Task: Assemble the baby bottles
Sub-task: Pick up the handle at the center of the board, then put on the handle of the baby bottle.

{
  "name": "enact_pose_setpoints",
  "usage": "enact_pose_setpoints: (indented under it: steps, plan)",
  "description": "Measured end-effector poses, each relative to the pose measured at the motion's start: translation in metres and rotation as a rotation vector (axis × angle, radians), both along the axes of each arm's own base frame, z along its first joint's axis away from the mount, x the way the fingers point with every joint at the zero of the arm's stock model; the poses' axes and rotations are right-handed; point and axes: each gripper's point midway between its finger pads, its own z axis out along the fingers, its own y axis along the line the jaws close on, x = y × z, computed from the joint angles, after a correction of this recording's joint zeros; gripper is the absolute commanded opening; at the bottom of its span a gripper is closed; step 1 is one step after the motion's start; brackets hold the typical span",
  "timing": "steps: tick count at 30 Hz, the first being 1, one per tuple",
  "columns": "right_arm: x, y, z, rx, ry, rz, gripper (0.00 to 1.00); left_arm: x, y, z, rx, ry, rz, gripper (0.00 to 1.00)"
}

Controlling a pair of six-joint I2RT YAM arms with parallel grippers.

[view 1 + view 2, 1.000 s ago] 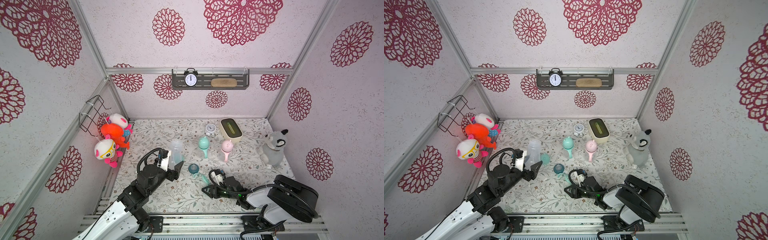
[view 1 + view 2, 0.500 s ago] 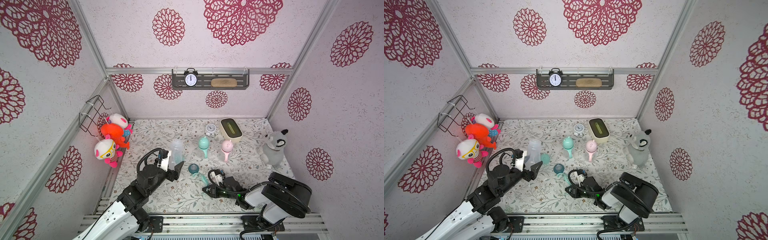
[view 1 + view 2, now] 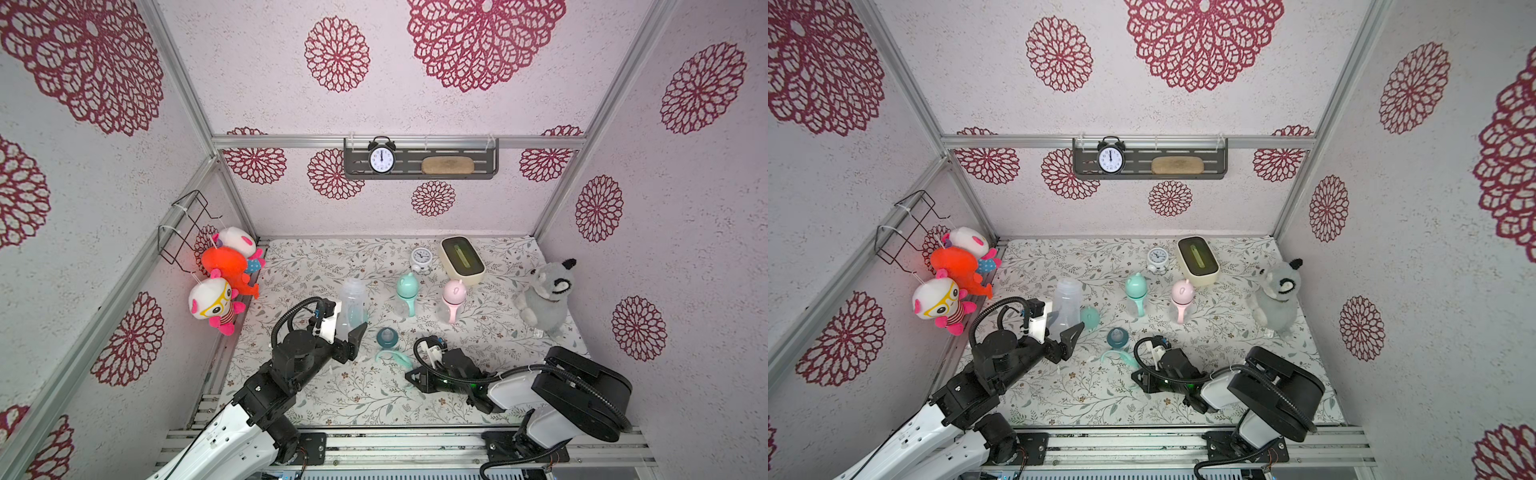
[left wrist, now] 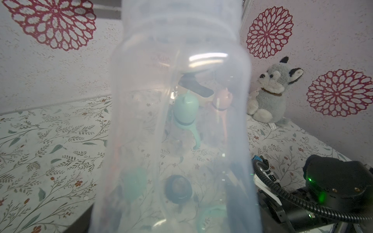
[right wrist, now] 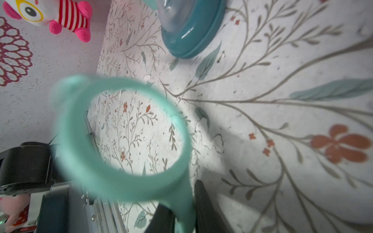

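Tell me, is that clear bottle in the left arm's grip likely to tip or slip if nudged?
The clear bottle looks empty and see-through, so probably light for its size. Tall and narrow, it would likely tip easily if standing free. Its glossy wall may be slippery, though the left gripper is shut on its lower part.

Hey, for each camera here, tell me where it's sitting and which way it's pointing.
Top views: high at the front, looking down at the mat and back wall; both arms show, with left tool and right tool.
Left wrist: on the left arm, looking through the held bottle toward the husky; the right arm shows.
Right wrist: low over the mat, looking past the held ring toward the collar; its fingers show.
Shared: the collar shows in every view.
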Motion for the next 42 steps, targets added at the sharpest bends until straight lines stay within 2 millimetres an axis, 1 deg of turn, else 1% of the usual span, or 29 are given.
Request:
enact_pose_setpoints:
  steps: [9, 12, 14, 16, 19, 22, 26, 29, 32, 34, 36, 38, 42]
  plan:
    - [0.017, -0.006, 0.009, -0.152, -0.066, -0.055, 0.0, -0.001, 0.0, 0.001, -0.004, -0.002, -0.003, 0.03]
    - [0.022, -0.011, 0.015, -0.207, -0.087, -0.075, 0.0, -0.001, -0.001, 0.001, -0.004, -0.001, -0.006, 0.03]
    - [0.027, -0.015, 0.023, -0.247, -0.105, -0.092, 0.0, -0.002, -0.002, 0.001, -0.006, 0.0, -0.014, 0.03]
    - [0.034, -0.018, 0.037, -0.279, -0.133, -0.115, 0.0, -0.003, -0.004, 0.001, -0.009, 0.001, -0.027, 0.02]
    - [0.048, -0.021, 0.068, -0.322, -0.188, -0.156, 0.0, -0.005, -0.008, 0.003, -0.02, -0.002, -0.051, 0.01]
    - [0.063, -0.022, 0.103, -0.364, -0.249, -0.198, 0.0, -0.006, -0.014, -0.001, -0.034, -0.008, -0.083, 0.01]
    - [0.081, -0.028, 0.152, -0.427, -0.331, -0.256, 0.0, -0.01, -0.021, -0.015, -0.037, 0.005, -0.13, 0.01]
    - [0.093, -0.033, 0.19, -0.471, -0.394, -0.297, 0.0, -0.014, -0.029, -0.021, -0.047, -0.003, -0.178, 0.01]
    - [0.106, -0.032, 0.227, -0.504, -0.459, -0.322, 0.0, -0.018, -0.035, -0.026, -0.058, -0.017, -0.219, 0.01]
    - [0.112, -0.031, 0.246, -0.527, -0.497, -0.33, 0.0, -0.019, -0.039, -0.027, -0.062, -0.025, -0.247, 0.01]
    - [0.118, -0.031, 0.259, -0.56, -0.525, -0.33, 0.0, -0.02, -0.043, -0.025, -0.065, -0.035, -0.268, 0.01]
    - [0.122, -0.029, 0.267, -0.599, -0.551, -0.323, 0.0, -0.019, -0.048, -0.025, -0.062, -0.043, -0.289, 0.0]
    - [0.126, -0.025, 0.272, -0.682, -0.582, -0.299, 0.0, -0.016, -0.055, -0.031, -0.04, -0.031, -0.312, 0.0]
